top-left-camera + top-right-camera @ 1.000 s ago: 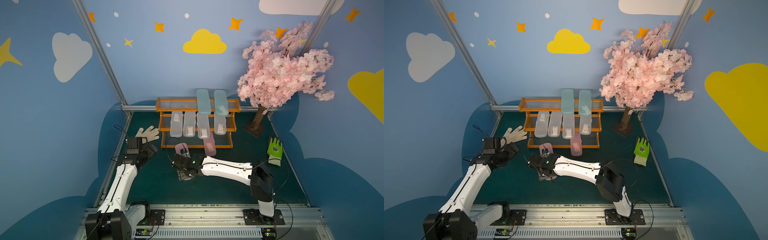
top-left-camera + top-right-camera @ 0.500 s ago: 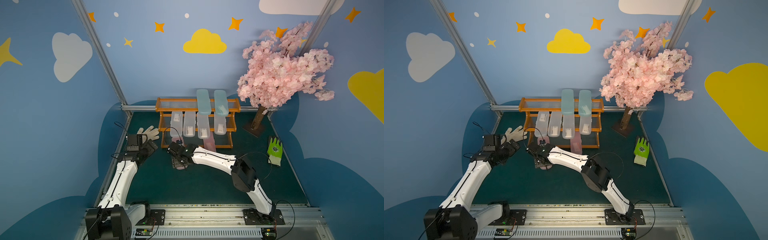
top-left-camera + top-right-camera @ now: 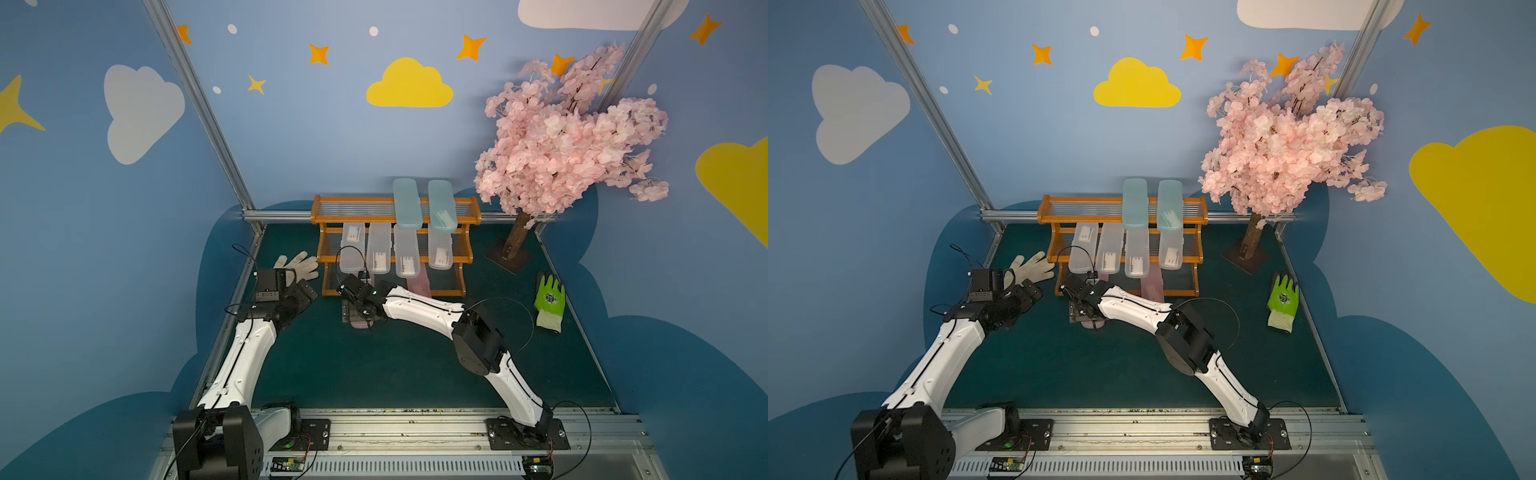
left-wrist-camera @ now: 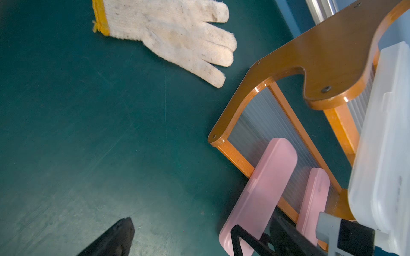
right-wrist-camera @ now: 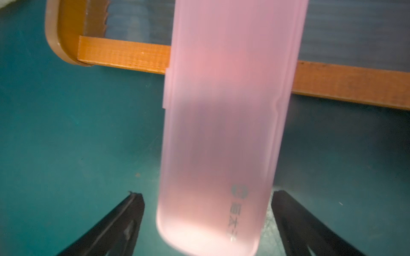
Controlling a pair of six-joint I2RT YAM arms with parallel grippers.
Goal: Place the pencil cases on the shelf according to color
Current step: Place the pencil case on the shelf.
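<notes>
The orange-brown shelf (image 3: 353, 203) (image 3: 1079, 203) stands at the back. Two light blue pencil cases (image 3: 407, 203) lie on its top tier and several clear ones (image 3: 352, 249) on the middle tier. One pink case (image 3: 417, 282) (image 4: 315, 195) lies on the lowest tier. Another pink case (image 5: 221, 133) (image 4: 261, 188) has its far end on that tier and its near end sticking out past the front rail. My right gripper (image 5: 206, 195) (image 3: 357, 316) is open, its fingers standing apart on either side of that near end. My left gripper (image 3: 301, 293) (image 4: 204, 221) hovers open over the mat, left of the shelf.
A white knit glove (image 3: 297, 264) (image 4: 177, 37) lies by the shelf's left foot, close to my left gripper. A green glove (image 3: 548, 299) lies at the right. The pink blossom tree (image 3: 569, 145) stands on its base (image 3: 509, 255) right of the shelf. Blue walls enclose the mat.
My right gripper carried the pink case from just in front of the shelf down onto its lowest tier, then opened and let it go. The left arm barely moved.
</notes>
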